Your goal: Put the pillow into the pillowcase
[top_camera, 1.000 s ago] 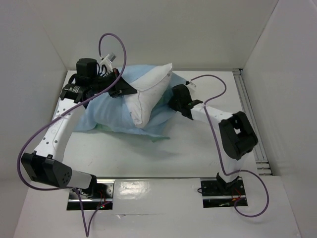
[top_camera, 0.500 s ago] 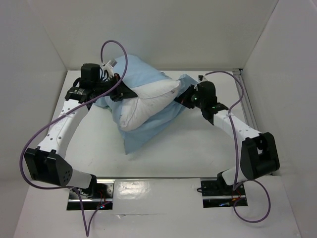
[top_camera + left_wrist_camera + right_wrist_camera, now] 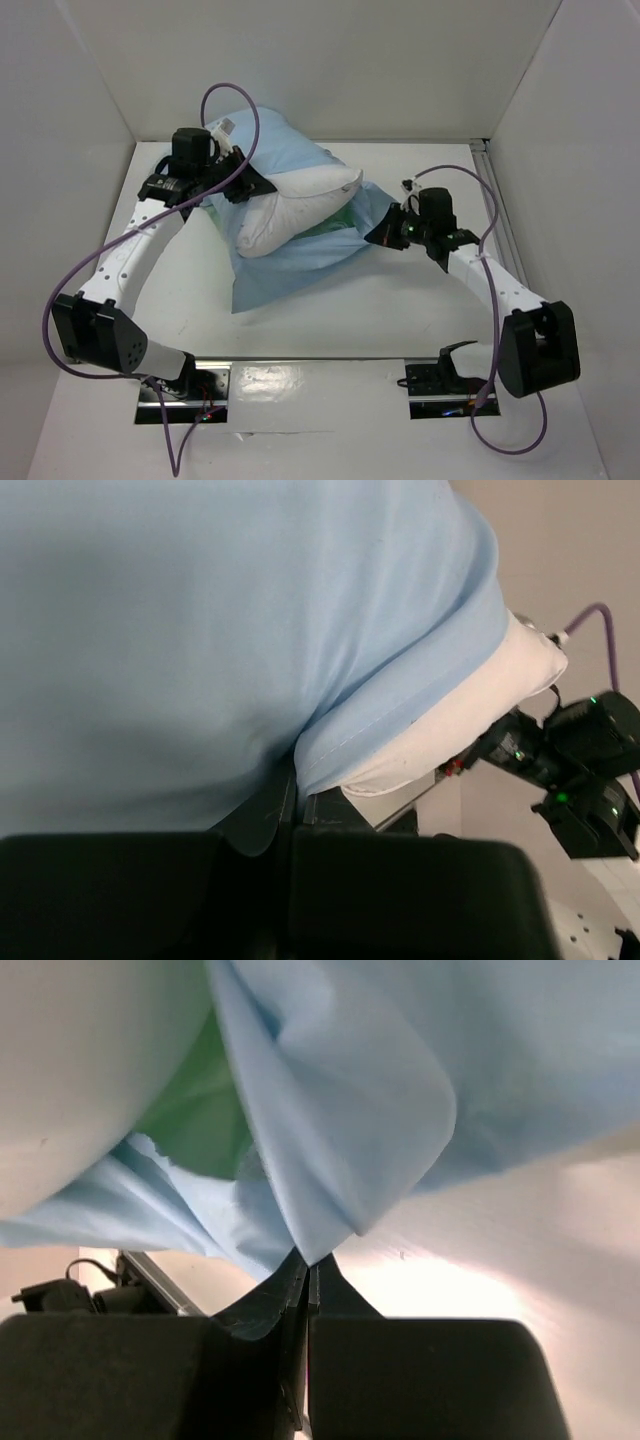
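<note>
The white pillow (image 3: 300,205) lies partly inside the light blue pillowcase (image 3: 285,262) at the back middle of the table, its right end sticking out of the mouth. A strip of the sea-green lining (image 3: 335,222) shows under the pillow. My left gripper (image 3: 243,186) is shut on the upper hem of the pillowcase (image 3: 330,750), with the pillow (image 3: 470,710) bulging out below the hem. My right gripper (image 3: 383,232) is shut on the lower edge of the pillowcase (image 3: 330,1160) at the right; the pillow (image 3: 90,1070) and green lining (image 3: 195,1110) show at the left.
White walls close in the table at the back, left and right. A metal rail (image 3: 500,225) runs along the right edge. Purple cables (image 3: 230,100) loop over both arms. The right arm (image 3: 575,770) shows in the left wrist view.
The right gripper swung from beside the pillow out to the right and nearer, pulling the pillowcase edge. The pillowcase now covers more of the pillow, and the bundle has turned and spread toward the front.
</note>
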